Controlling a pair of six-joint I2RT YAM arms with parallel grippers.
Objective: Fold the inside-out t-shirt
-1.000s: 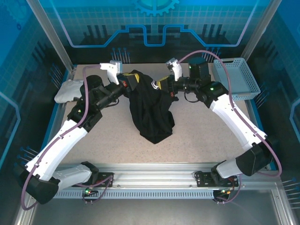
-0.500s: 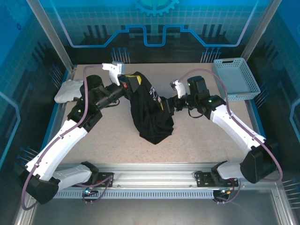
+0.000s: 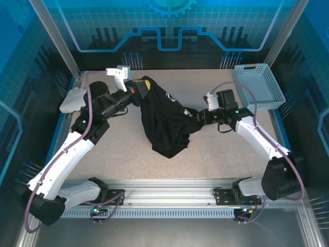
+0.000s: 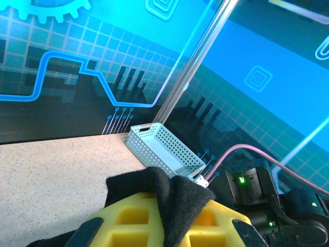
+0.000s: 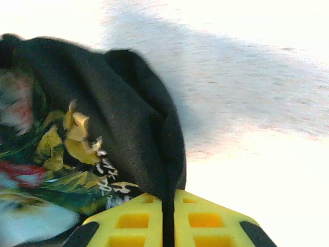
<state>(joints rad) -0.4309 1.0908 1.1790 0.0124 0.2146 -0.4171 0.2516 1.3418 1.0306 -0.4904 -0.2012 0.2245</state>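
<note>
Cloth of the inside-out t-shirt [image 3: 167, 123] sits bunched at frame centre over the table [image 3: 226, 149]. Its top edge is stretched from upper left down to the right, and its long axis seemingly points at the bottom edge. We see the left gripper [image 3: 140, 88] and the right gripper [image 3: 198, 117] each pinching its fabric.

Robot test cell in a lab: speckled tabletop [image 3: 118, 149] boxed in by aluminium extrusion posts [image 3: 57, 38] and blue printed panels [image 3: 169, 25] (gear and circuit-trace graphics) from 9 round to 3 o'clock. Left arm [image 3: 67, 154] and right arm [image 3: 262, 139] are bolted to a slotted rail [image 3: 169, 198] at 6 o'clock with purple cabling [image 3: 87, 123] exposed. A perforated parts bin [image 3: 257, 85] sits at 2 o'clock.
</note>
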